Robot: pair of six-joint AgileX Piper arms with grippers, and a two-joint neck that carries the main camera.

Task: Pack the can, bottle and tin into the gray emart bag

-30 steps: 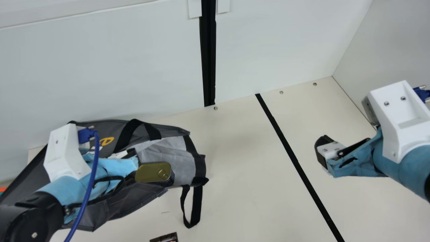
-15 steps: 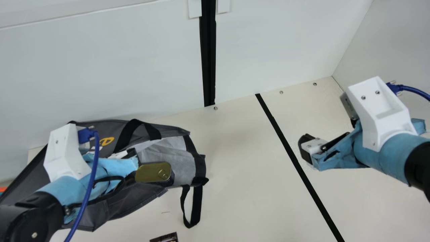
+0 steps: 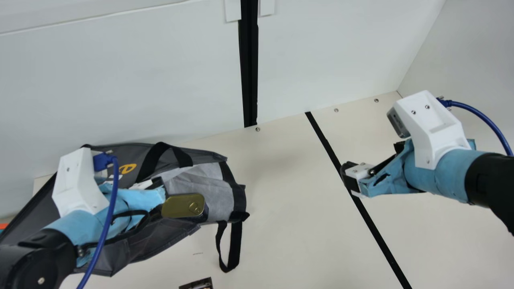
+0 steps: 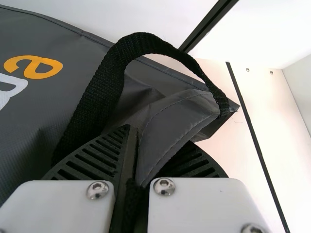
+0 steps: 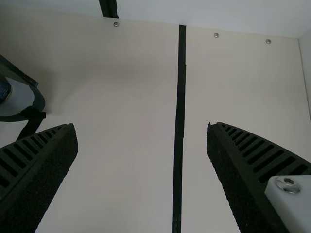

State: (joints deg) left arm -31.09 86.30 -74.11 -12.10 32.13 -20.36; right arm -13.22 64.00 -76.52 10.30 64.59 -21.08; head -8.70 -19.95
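Bag [image 3: 140,247], main view: soft gray fabric, slumped and creased, opening onto a paler, wrinkled lining with dark edging.
Tin [image 3: 176,206], main view: smooth, gold-toned metal, a rounded rectangle with a pull ring, at the bag's opening beside the lining.
Strap [image 3: 237,245], main view: flat and black, drooping in a narrow loop onto the cream table [image 3: 289,208].
Left gripper [image 3: 146,198], main view: blue-sheathed, reaching into the bag's folds, near the tin.
Right gripper [image 3: 348,177], main view: above the table by the straight black stripe [image 3: 380,241], well apart from the bag.
Left gripper [image 4: 131,141], left wrist view: ribbed, curved fingers clamped on the bag's stitched fabric; a coarse-woven handle [image 4: 97,92] arches beside them.
Right gripper [image 5: 142,131], right wrist view: fingers wide apart, slotted sides, rough pads, nothing between them but air above the table.
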